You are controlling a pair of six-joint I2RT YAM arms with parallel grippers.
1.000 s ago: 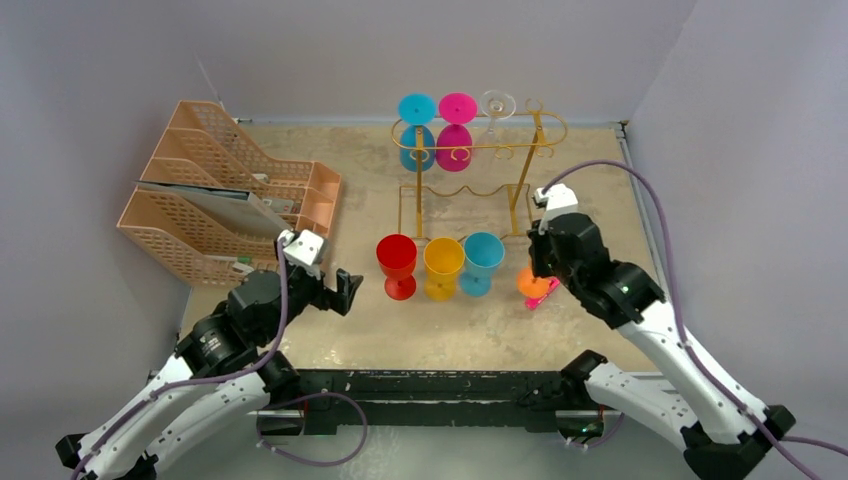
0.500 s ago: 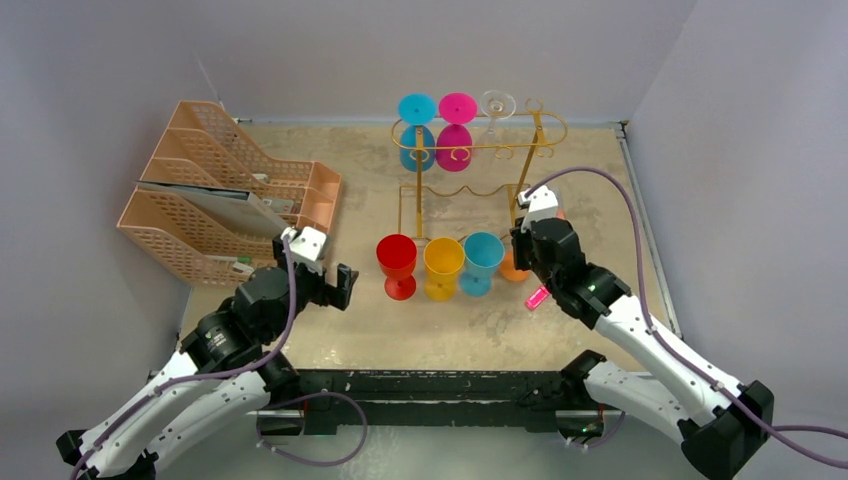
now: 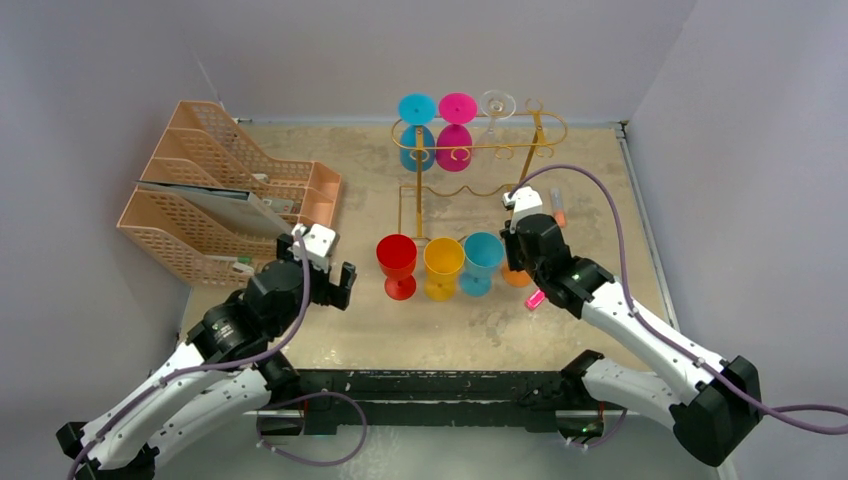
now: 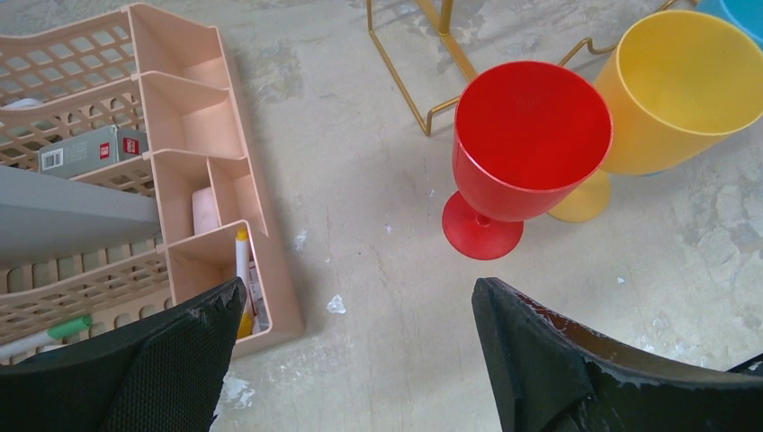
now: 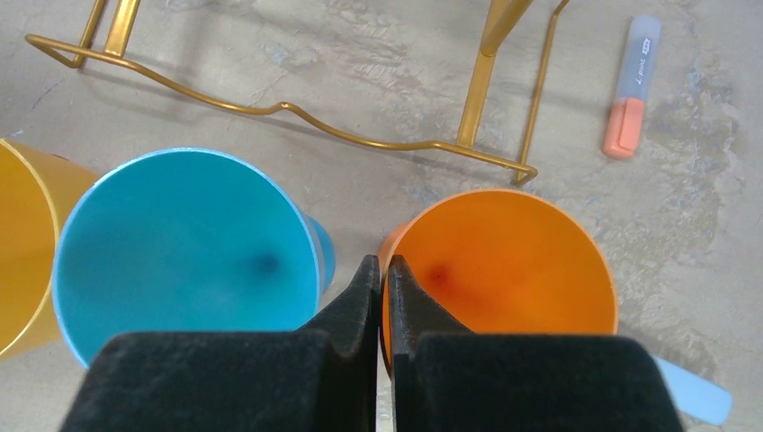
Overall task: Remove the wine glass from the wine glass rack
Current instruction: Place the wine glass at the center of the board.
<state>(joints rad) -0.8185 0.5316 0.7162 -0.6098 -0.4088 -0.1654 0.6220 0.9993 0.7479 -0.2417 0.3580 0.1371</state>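
Note:
The gold wire wine glass rack (image 3: 480,148) stands at the back, with a blue (image 3: 417,125), a magenta (image 3: 456,122) and a clear wine glass (image 3: 497,105) hanging upside down from it. In front of it stand a red (image 3: 397,262), a yellow (image 3: 443,265) and a blue glass (image 3: 481,258) in a row. My right gripper (image 5: 381,270) is shut on the rim of an upright orange wine glass (image 5: 522,270), just right of the blue glass (image 5: 180,243). My left gripper (image 4: 360,292) is open and holds nothing, just short of the red glass (image 4: 531,135).
Peach mesh file trays (image 3: 225,190) fill the left side, close to the left gripper. An orange-capped marker (image 5: 632,85) lies right of the rack's foot (image 5: 288,108). A pink object (image 3: 536,298) lies on the table under the right arm.
My right arm has carried the orange glass left, up beside the blue glass in the row. The left gripper has stayed about where it was.

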